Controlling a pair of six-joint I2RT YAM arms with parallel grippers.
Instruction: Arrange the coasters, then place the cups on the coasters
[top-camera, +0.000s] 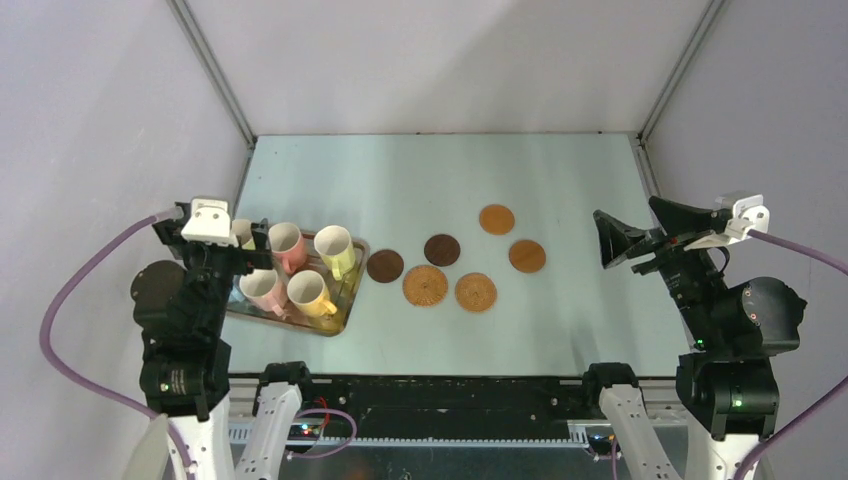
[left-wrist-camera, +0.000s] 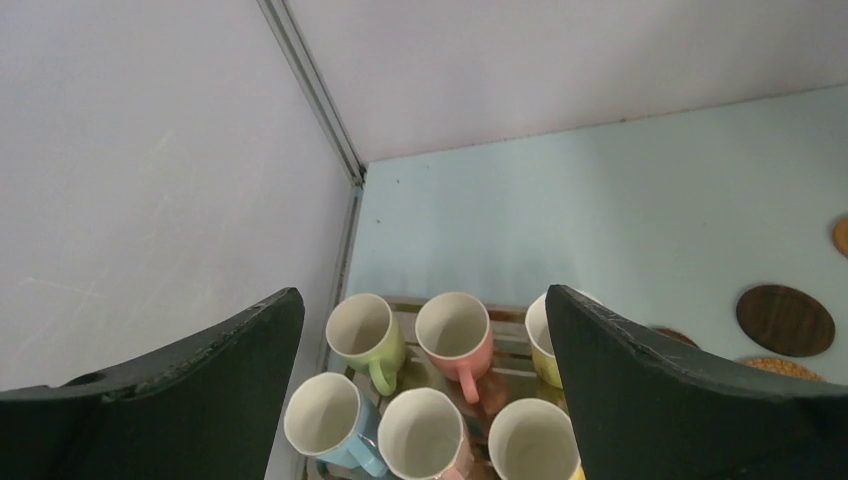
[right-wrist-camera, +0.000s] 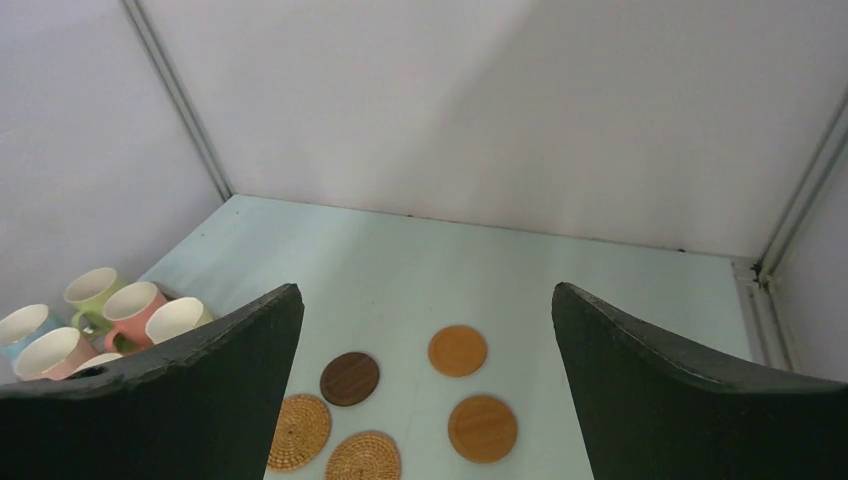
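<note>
both arms sit back at the near edge, nothing held. left gripper (left-wrist-camera: 422, 296) has its jaws spread full wide and hangs right over the cups (left-wrist-camera: 455, 335). right gripper (right-wrist-camera: 427, 290) is just as wide, empty, off the right side of the table (top-camera: 440, 180), aimed in at the discs.

all six cups are upright and packed together on the tray (top-camera: 345, 318) at near left, none on a coaster.

the coasters lie flat in a loose bunch mid table. woven coasters (top-camera: 425, 285) are nearest, side by side and close to touching. brown coasters (top-camera: 385, 265) are a bit further back, one just beside the tray corner. orange coasters (top-camera: 527, 256) are rightmost, and one of them is the furthest back.

step in hand looks like arranging, not yet begun. leave the cups alone for now. the right arm is the better pick for the orange pair, the left for the brown one by the tray. the discs are thin, so come down steep, drop the fingers either side of the rim and close low, or just nudge them along the table. space them well apart so each cup and its handle has room, and keep the row away from the tray edge.
</note>
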